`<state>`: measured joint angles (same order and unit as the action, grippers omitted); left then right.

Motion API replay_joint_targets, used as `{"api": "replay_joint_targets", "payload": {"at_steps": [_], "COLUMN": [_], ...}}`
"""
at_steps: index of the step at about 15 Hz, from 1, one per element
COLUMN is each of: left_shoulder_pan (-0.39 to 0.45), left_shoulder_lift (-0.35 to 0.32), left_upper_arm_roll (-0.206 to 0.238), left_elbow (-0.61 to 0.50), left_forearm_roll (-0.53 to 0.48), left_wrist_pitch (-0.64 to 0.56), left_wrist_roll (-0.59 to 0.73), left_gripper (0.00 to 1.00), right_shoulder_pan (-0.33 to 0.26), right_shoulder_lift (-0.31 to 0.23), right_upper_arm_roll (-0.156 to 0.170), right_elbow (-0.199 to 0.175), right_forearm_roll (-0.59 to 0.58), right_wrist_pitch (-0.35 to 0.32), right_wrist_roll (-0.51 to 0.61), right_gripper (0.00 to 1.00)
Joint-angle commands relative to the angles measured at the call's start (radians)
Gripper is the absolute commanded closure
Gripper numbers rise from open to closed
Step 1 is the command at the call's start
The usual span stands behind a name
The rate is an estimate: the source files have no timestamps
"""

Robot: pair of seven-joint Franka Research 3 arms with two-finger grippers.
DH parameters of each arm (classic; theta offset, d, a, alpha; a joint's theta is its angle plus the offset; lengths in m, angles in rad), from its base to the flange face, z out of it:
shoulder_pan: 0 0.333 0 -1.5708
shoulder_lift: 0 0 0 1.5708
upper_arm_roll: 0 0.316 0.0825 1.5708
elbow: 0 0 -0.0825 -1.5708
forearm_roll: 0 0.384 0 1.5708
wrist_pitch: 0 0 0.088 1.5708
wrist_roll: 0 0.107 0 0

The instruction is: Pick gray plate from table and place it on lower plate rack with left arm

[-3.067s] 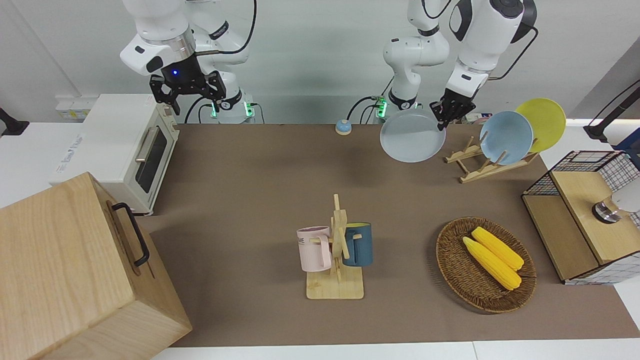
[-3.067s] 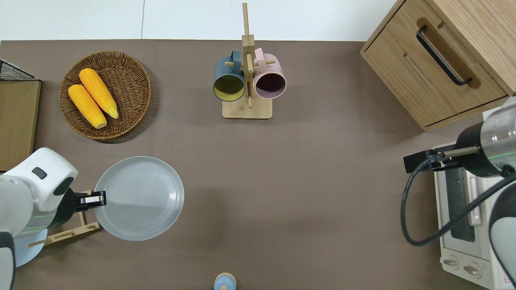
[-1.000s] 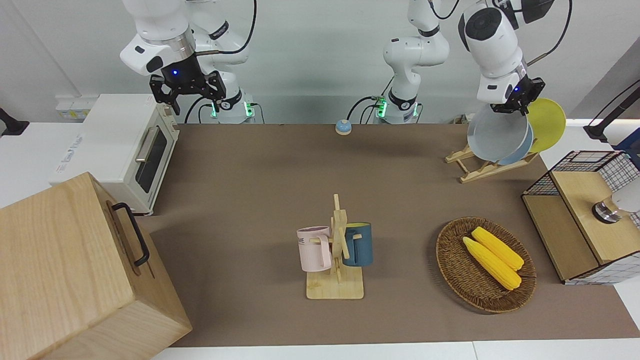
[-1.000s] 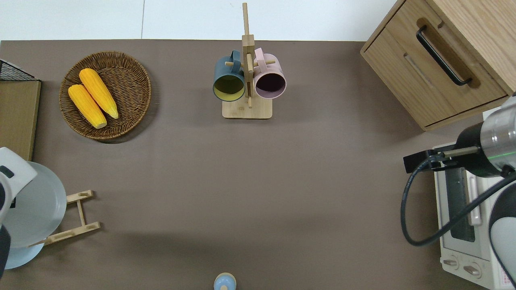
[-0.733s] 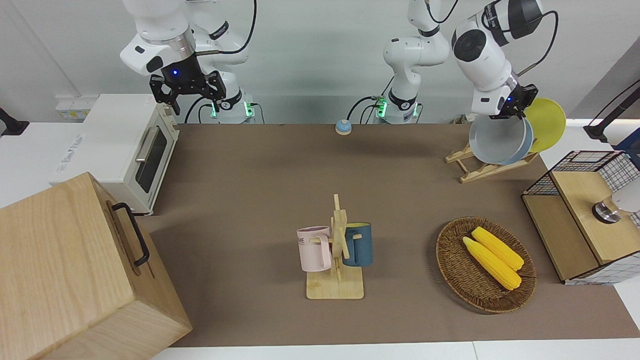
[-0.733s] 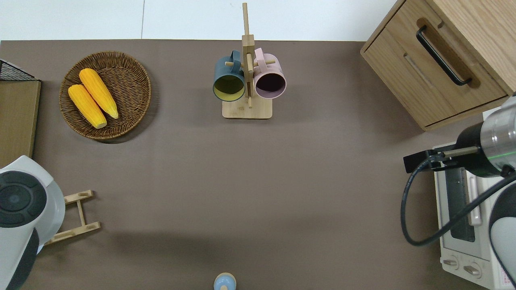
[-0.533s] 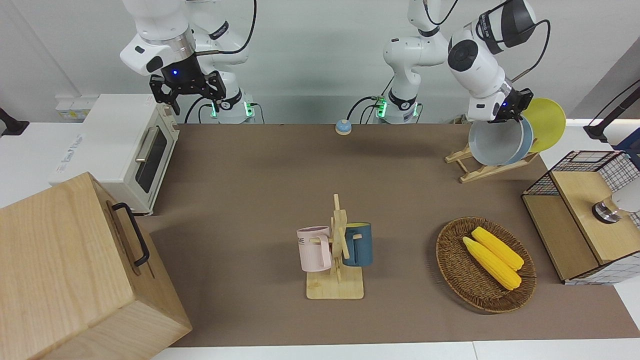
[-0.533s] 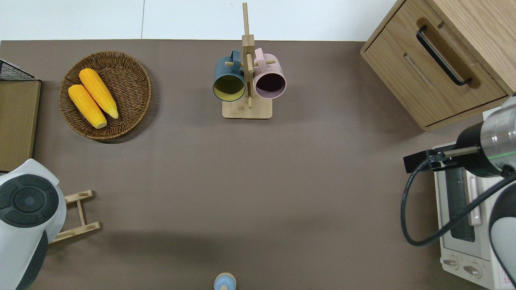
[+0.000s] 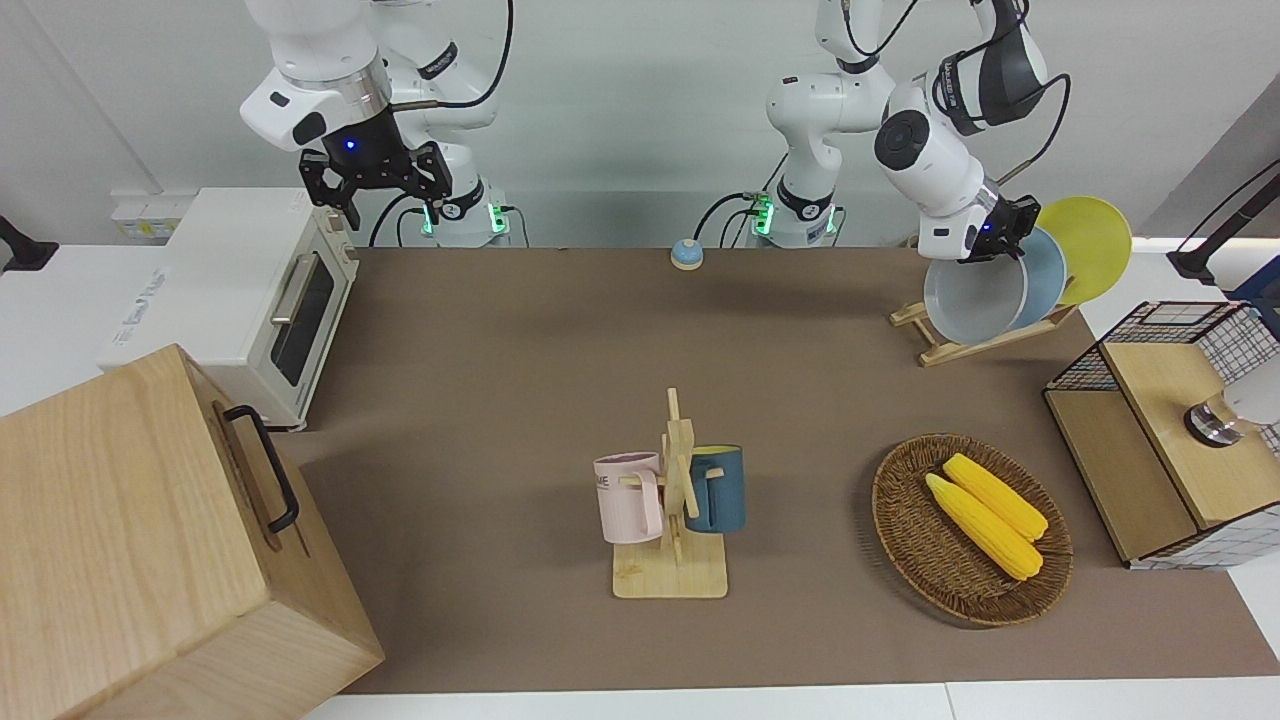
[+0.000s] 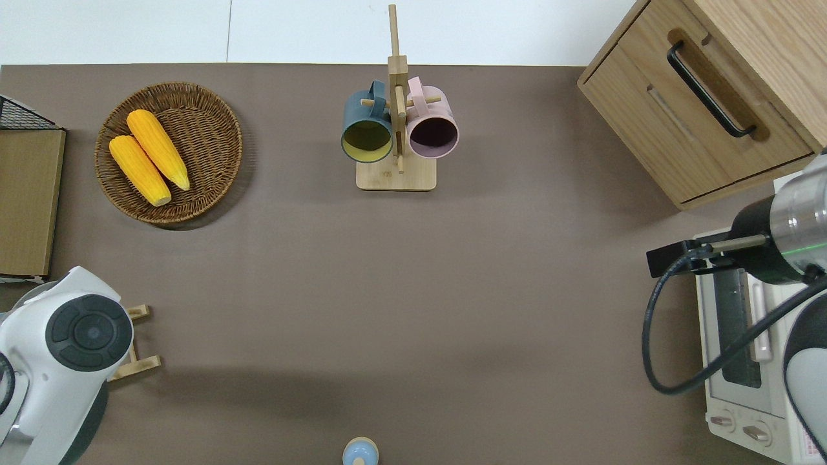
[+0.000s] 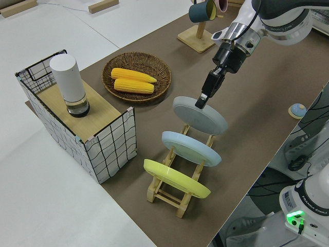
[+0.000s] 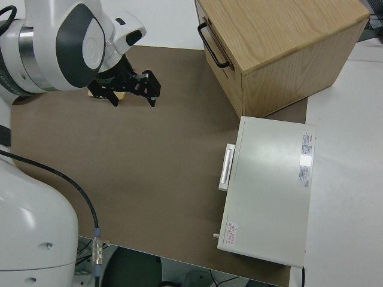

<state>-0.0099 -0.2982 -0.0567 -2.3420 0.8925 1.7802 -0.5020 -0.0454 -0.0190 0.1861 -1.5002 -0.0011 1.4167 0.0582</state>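
Note:
The gray plate (image 9: 972, 300) stands tilted on edge at the low end of the lower plate rack (image 9: 940, 352), beside the sky-blue plate (image 9: 1048, 268). My left gripper (image 9: 988, 256) is shut on its upper rim. In the left side view the left gripper (image 11: 203, 101) pinches the top edge of the gray plate (image 11: 200, 116) over the rack (image 11: 154, 191). I cannot tell whether the plate's lower edge rests between the pegs. In the overhead view my left arm (image 10: 64, 349) hides the plate. My right gripper (image 9: 375, 185) is open and parked.
A yellow plate (image 9: 1095, 245) sits at the rack's high end. A wicker basket with corn (image 9: 970, 525), a wire-sided shelf (image 9: 1170, 430), a mug stand (image 9: 672, 500), a small bell (image 9: 686, 255), a toaster oven (image 9: 250, 300) and a wooden cabinet (image 9: 150, 540) stand on the table (image 9: 500, 350).
My left arm carried the gray plate from over the table to the rack, tipped it on edge, then lowered it and slid it toward the rack's low end. The right arm has not moved.

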Motion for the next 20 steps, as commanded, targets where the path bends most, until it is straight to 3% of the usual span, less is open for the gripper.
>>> {"api": "replay_joint_targets", "payload": {"at_steps": [1, 9, 16, 18, 19, 20], "left_shoulder_pan": [-0.013, -0.016, -0.024, -0.024, -0.024, -0.024], "left_shoulder_lift": [-0.015, -0.003, 0.008, 0.008, 0.008, 0.010], "left_upper_arm_roll": [-0.005, -0.008, -0.008, -0.008, -0.008, -0.008], "left_elbow": [-0.049, -0.102, -0.106, -0.106, -0.106, -0.106], "left_forearm_roll": [0.028, 0.055, 0.055, 0.055, 0.055, 0.055], "left_wrist_pitch": [0.022, 0.056, 0.050, 0.050, 0.051, 0.051], "left_wrist_roll": [-0.075, -0.176, -0.174, -0.174, -0.174, -0.174], "left_gripper": [1.00, 1.00, 1.00, 0.68, 0.39, 0.01], "right_shoulder_pan": [-0.010, -0.010, -0.010, -0.010, -0.010, -0.010], "right_shoulder_lift": [-0.002, -0.002, -0.002, -0.002, -0.002, -0.002], "right_upper_arm_roll": [0.006, 0.006, 0.006, 0.006, 0.004, 0.006], "right_elbow": [0.006, 0.006, 0.006, 0.006, 0.006, 0.006], "right_forearm_roll": [0.010, 0.010, 0.010, 0.010, 0.010, 0.010], "right_wrist_pitch": [-0.013, -0.013, -0.013, -0.013, -0.013, -0.013], "right_wrist_roll": [-0.001, -0.001, -0.001, -0.001, -0.001, -0.001], "right_gripper": [0.011, 0.011, 0.011, 0.011, 0.011, 0.011]}}
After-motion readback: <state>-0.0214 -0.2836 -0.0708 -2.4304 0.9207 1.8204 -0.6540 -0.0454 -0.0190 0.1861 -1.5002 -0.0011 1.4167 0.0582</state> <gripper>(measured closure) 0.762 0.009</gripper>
